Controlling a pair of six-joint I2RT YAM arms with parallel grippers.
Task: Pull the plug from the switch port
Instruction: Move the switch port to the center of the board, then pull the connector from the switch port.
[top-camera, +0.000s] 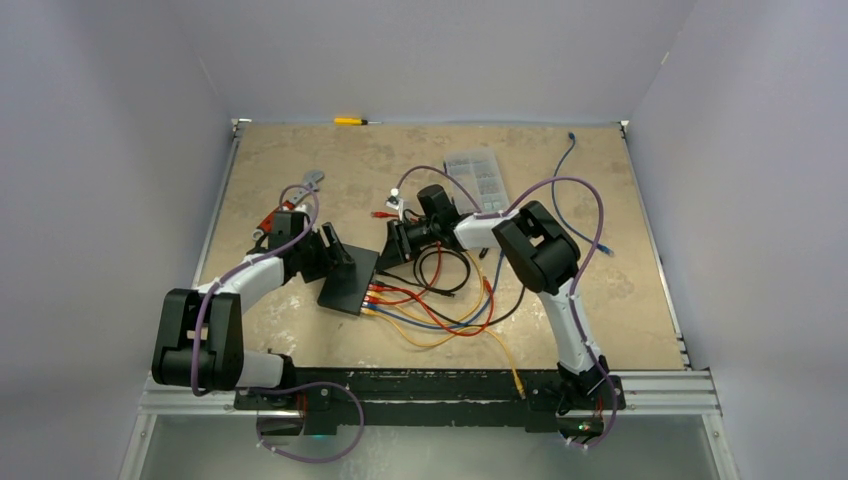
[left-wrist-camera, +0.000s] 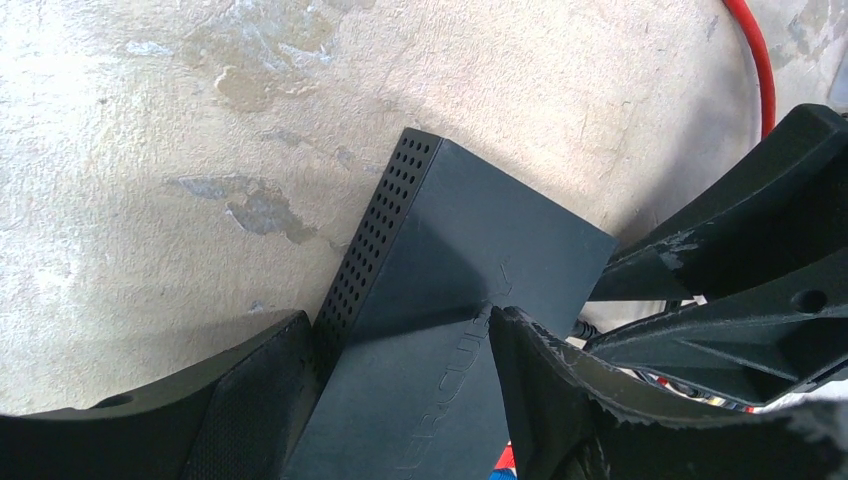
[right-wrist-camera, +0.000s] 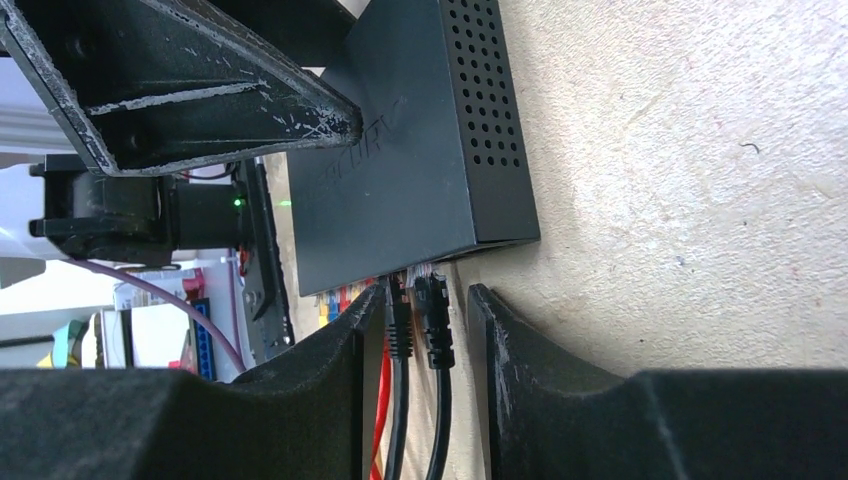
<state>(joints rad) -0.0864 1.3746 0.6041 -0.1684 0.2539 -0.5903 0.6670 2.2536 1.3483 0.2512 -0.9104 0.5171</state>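
The left gripper (left-wrist-camera: 400, 320) is part open at the flat matte-black switch (left-wrist-camera: 460, 250), one finger against its perforated side wall, on the mottled beige table (left-wrist-camera: 200, 120). The right gripper (right-wrist-camera: 428, 295) is standing narrowly parted, straddling two moulded black plugs (right-wrist-camera: 434, 325) at the switch's port edge.

The switch (top-camera: 349, 284), a flat matte-black box (vent holes along one side), lies flat on the table (top-camera: 300, 160); a black plug (right-wrist-camera: 433, 312) sits in a port on its long edge.
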